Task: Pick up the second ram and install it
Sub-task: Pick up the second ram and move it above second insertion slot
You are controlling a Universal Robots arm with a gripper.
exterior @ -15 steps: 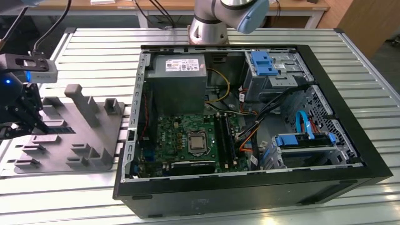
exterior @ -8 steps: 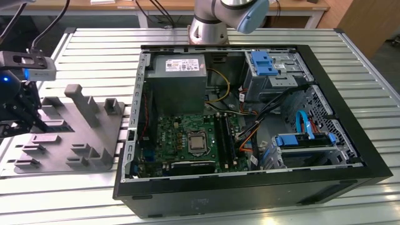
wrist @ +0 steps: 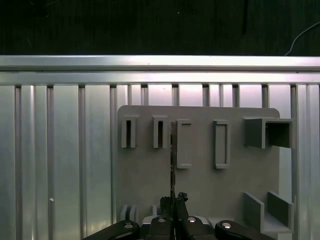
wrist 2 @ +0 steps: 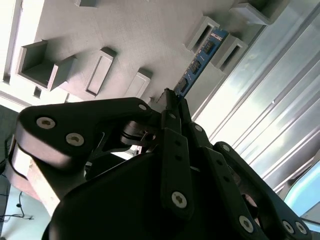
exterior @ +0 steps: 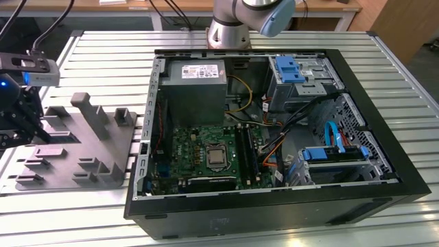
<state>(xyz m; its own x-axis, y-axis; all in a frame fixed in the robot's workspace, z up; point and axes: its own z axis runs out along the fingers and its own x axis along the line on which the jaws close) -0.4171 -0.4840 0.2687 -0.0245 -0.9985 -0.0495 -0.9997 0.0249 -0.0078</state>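
Observation:
The second ram is a thin blue stick with black chips, and in the first wrist view the ram shows edge-on as a dark line. My gripper is shut on its near end, fingers pressed to both flat sides. The stick's far end is in the air above the grey tray. In the exterior view my gripper hangs over the tray at that view's left. The first wrist view has the gripper directly above the tray.
An open black computer case lies at the exterior view's right, with the green motherboard and its long memory slots exposed. Cables and blue drive brackets crowd its far side. The ribbed metal table carries everything.

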